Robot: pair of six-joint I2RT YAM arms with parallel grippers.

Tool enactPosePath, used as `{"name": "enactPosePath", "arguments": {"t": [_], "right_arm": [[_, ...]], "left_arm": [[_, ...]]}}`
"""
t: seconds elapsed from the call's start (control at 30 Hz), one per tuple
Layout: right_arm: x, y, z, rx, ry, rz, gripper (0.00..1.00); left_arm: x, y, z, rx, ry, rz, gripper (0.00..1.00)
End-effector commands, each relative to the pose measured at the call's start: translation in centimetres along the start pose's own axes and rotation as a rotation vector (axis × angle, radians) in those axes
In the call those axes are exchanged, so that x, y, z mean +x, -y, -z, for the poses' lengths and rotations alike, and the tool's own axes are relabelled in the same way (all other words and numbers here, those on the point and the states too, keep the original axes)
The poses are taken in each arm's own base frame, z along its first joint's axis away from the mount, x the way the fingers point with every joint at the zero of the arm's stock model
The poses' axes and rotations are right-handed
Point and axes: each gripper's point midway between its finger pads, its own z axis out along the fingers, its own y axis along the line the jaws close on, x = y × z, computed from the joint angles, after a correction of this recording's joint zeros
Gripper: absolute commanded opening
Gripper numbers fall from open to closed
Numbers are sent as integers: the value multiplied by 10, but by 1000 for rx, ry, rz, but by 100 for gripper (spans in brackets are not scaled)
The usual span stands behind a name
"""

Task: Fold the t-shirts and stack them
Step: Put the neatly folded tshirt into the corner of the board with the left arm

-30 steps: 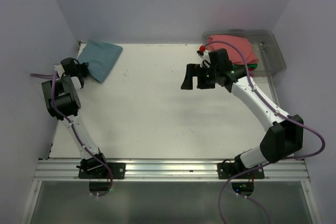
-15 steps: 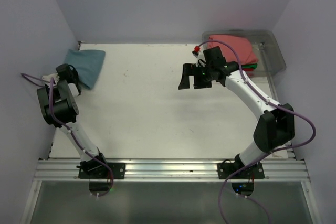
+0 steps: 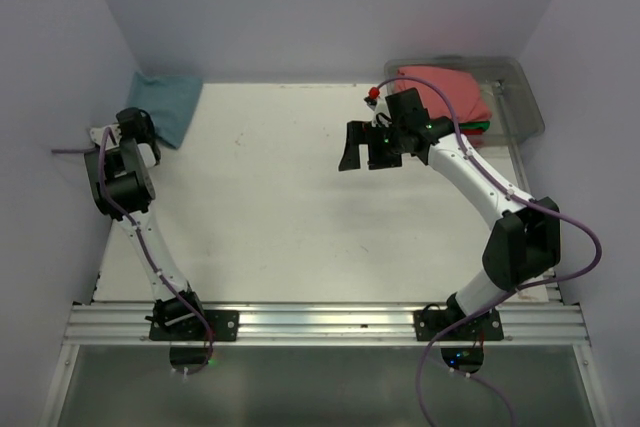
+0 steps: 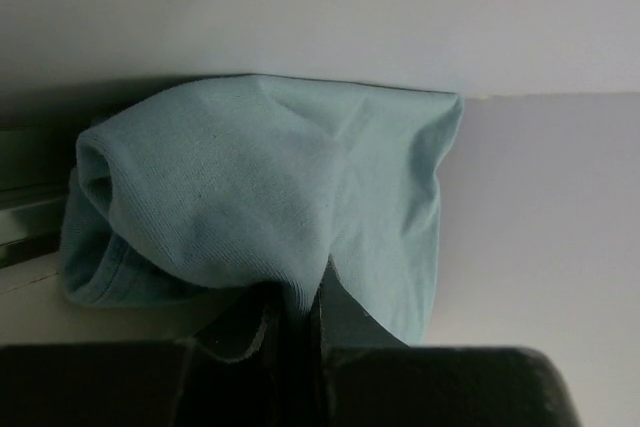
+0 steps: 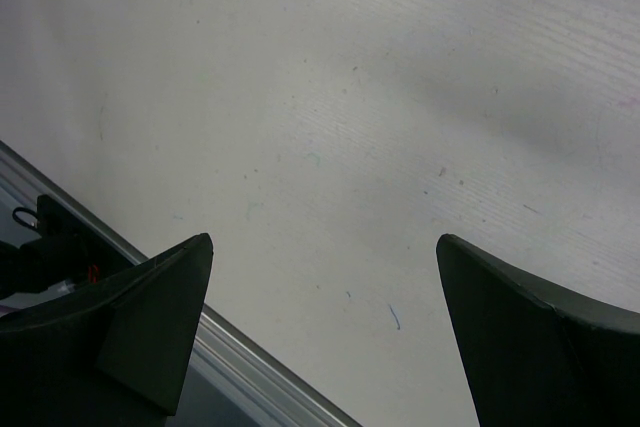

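Placing step, it seems: the blue t-shirt point(image 3: 168, 107) is gripped by the closed left end effector point(image 4: 292, 312) at the table's point(image 3: 280, 217) far left corner. The right end effector point(image 3: 365, 147) is held open and empty over mid-table. A clean release is called for next.

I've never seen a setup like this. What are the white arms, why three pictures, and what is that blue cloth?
These are two robot arms bolted to a table. One picture looks down from above; the other two come from small cameras on each wrist. The left gripper is pinching a blue t-shirt at the table's far left corner. The right gripper hangs open above the table, holding nothing. A clear bin at far right holds a pink t-shirt.
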Motion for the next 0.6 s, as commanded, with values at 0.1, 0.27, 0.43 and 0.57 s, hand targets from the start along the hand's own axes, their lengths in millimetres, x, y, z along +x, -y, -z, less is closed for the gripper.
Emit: {"name": "enactPosePath", "arguments": {"t": [0.1, 0.27, 0.43, 0.57], "right_arm": [[-7, -10, 8, -26, 34, 25, 99], [-3, -11, 8, -24, 37, 35, 99], [3, -10, 9, -26, 41, 39, 99], [6, -11, 9, -32, 47, 44, 99]], "left_arm": [[-9, 11, 4, 33, -19, 40, 0], [5, 22, 11, 72, -54, 44, 0], [12, 44, 29, 127, -73, 42, 44], [5, 75, 53, 184, -61, 27, 71]]}}
